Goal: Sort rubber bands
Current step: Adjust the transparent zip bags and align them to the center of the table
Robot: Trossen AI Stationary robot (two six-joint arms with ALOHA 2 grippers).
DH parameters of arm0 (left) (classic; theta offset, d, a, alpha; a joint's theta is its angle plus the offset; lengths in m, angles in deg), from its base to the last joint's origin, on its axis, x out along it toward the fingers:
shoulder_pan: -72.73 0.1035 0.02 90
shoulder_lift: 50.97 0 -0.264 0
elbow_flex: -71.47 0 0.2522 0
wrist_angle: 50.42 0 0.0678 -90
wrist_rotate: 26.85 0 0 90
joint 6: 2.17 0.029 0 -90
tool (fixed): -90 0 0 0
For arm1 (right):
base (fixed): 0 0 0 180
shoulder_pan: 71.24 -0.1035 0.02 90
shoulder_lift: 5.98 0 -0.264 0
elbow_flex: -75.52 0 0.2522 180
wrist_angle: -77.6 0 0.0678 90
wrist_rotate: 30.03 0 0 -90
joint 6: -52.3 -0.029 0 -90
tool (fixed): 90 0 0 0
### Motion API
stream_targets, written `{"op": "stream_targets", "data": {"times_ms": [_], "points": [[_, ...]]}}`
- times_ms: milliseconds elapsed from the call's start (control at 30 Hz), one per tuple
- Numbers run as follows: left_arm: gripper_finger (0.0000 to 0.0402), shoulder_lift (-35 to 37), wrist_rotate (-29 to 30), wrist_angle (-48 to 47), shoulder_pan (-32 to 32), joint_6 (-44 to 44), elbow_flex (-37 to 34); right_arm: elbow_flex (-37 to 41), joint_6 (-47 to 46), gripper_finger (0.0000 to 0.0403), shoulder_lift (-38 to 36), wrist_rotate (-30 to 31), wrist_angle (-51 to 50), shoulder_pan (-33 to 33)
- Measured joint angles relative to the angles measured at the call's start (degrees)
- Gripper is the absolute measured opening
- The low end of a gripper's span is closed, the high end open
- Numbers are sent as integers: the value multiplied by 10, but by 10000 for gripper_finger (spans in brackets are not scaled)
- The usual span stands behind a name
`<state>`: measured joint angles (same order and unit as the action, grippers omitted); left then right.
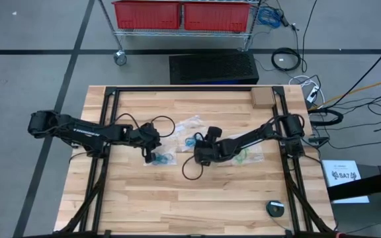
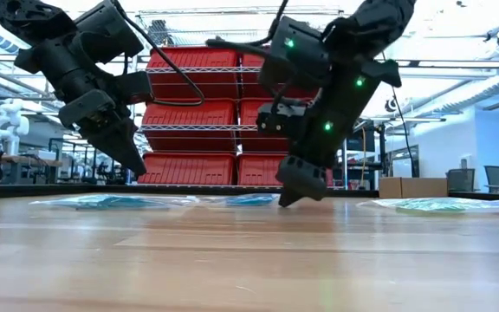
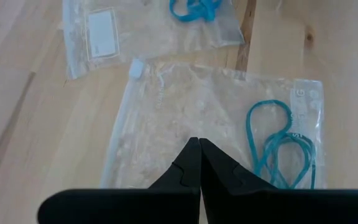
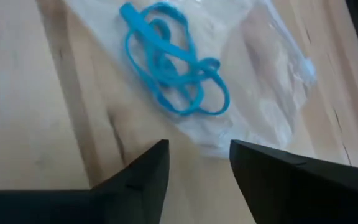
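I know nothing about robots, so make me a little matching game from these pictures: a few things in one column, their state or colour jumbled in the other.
Things:
1. left gripper
2. right gripper
3. thin teal rubber bands in the clear plastic bag under the left gripper
4. red plastic bins on the wire shelf

State or colour:
A. open
B. red
C. shut
D. teal

Pairs: 1-C, 2-A, 3-D, 4-B

We see even, bright overhead light on the wooden table (image 1: 177, 198) from above — shadows under the arms stay faint and soft. In the low view the near tabletop blurs while ceiling lamps glare white behind the dark arms. Both wrist views look soft; the clear plastic bag (image 3: 166, 124) shows pale sheen, and the blue rubber bands (image 4: 173, 68) smear slightly — fingers out of focus.
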<state>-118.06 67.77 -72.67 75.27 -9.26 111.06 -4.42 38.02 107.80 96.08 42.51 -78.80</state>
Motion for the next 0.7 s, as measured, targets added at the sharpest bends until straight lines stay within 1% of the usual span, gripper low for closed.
{"op": "stream_targets", "data": {"times_ms": [100,167,267,400,433,500,600,633,700], "points": [[2,0,0,0,0,0,0,21,15,165,-2,4,44,11],[2,0,0,-1,0,0,0,31,27,155,-2,4,69,19],[2,0,0,-2,0,0,0,32,36,116,-2,2,71,25],[2,0,0,-2,0,0,0,27,60,27,-1,7,44,19],[2,0,0,-2,0,0,0,22,63,14,0,9,28,16],[2,0,0,-2,0,0,0,4,53,11,0,5,-17,12],[2,0,0,-2,0,0,0,-37,22,11,0,-42,-114,10],[2,0,0,-2,0,0,0,-50,15,8,0,-69,-141,10],[2,0,0,-2,0,0,0,-71,6,3,0,-142,-173,10]]}}
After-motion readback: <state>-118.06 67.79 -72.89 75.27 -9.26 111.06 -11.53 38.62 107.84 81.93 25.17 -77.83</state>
